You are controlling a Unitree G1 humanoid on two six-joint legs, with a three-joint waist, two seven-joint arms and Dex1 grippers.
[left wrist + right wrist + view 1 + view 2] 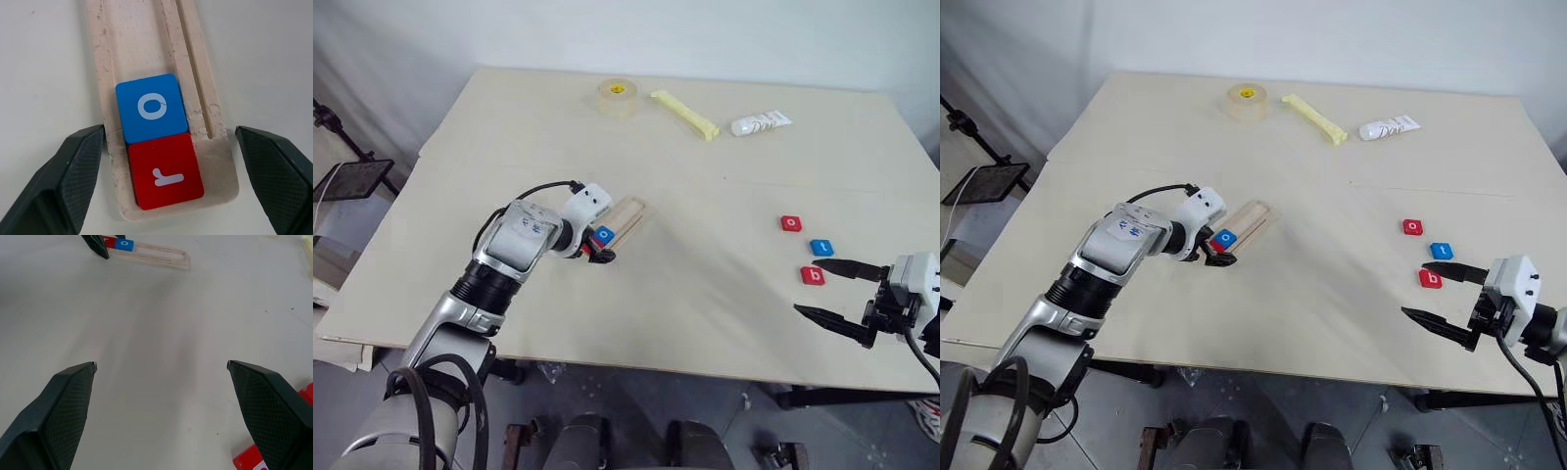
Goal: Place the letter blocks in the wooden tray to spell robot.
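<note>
1. At the near end of the wooden tray (pixel 146 63), the left gripper (pixel 168 166) is hanging just above the wood with its two black fingers (pixel 73 176) standing apart, one on each side of the strip and gripping nothing.
2. Inside the tray, a red r block (pixel 165 171) is lying at that near end, and a blue o block (pixel 152 107) is sitting right behind it, edge touching edge.
3. Well off to the right of the tray, near the table's (pixel 705 294) front edge, the right gripper (pixel 837 291) is hovering with its fingers spread wide and empty.
4. Just beyond that gripper, still well right of the tray, three loose blocks are lying in a small cluster: a red b block (pixel 813 275) nearest, a blue t block (pixel 821 247) behind it, and a red o block (pixel 790 223) farthest back.
5. Far behind the tray, along the back of the table, a roll of tape (pixel 618 96), a yellow stick (pixel 684 114) and a white tube (pixel 761 123) are lying in a loose row.
</note>
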